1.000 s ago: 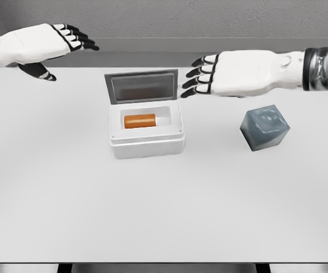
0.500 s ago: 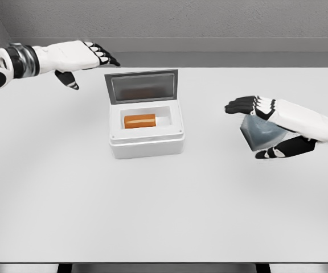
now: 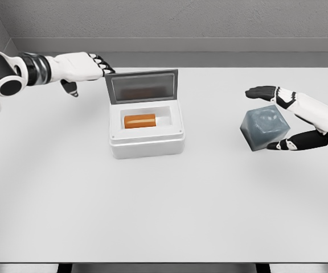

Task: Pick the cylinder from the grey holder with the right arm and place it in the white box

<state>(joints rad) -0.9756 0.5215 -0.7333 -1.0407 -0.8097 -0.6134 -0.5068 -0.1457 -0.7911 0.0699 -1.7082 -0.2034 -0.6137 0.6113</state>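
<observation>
— On the white table [image 3: 164, 216] we see the white box [image 3: 147, 142] left of the middle, with its lid [image 3: 142, 86] standing upright at the back. Where is the cylinder?

— We see the orange cylinder [image 3: 139, 121] lying on its side inside the box, toward the left of the compartment. The grey holder [image 3: 265, 129] sits well apart to the right, tilted as we see it, and we make out nothing orange in it.

— And our right hand [image 3: 292, 122]?

— It comes in from the right edge and brackets the grey holder: the fingers [image 3: 261, 91] reach out above and behind it, the thumb [image 3: 292, 143] runs along its lower right side. The fingers are spread and we see them clasping nothing; whether the thumb touches the holder we cannot tell.

— Our left hand [image 3: 84, 67]?

— It is stretched out from the upper left, with its fingertips [image 3: 106, 68] right at the left top corner of the lid. The fingers are extended and hold nothing; contact with the lid we cannot judge.
</observation>
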